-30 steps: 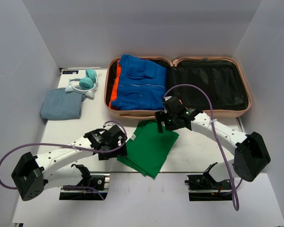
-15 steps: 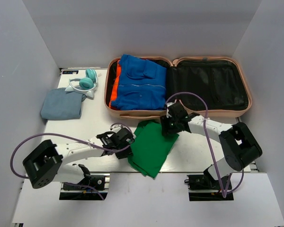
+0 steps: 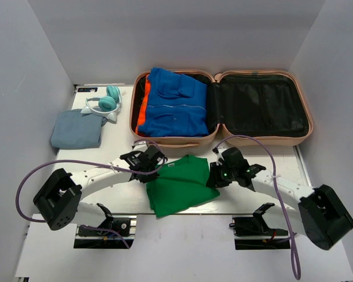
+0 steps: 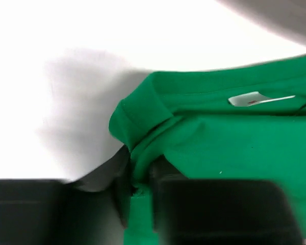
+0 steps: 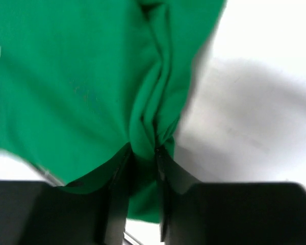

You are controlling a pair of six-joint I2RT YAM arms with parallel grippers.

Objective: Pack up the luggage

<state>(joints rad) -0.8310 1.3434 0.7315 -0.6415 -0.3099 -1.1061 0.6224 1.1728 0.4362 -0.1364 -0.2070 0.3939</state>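
The luggage (image 3: 223,140), a pale pink clamshell suitcase, lies open at the back of the table. Its left half holds folded blue clothes (image 3: 173,106) over an orange piece (image 3: 142,117); its right half shows black lining (image 3: 262,106). A green shirt (image 3: 179,185) lies flat in front of it. My left gripper (image 3: 154,168) pinches the shirt's left collar edge. In the left wrist view a fold of the green shirt (image 4: 234,143) is squeezed in the left gripper (image 4: 140,185). My right gripper (image 3: 214,178) grips the shirt's right edge, and the green shirt (image 5: 81,76) bunches in the right gripper (image 5: 143,153).
Teal headphones (image 3: 106,103) and a folded grey-blue cloth (image 3: 76,130) lie at the back left of the white table (image 3: 253,197). Grey walls stand on both sides and behind. The arm bases sit at the near edge.
Both grippers have closed from open onto the green shirt's edges. The right arm has come nearer, and the shirt has turned squarer.
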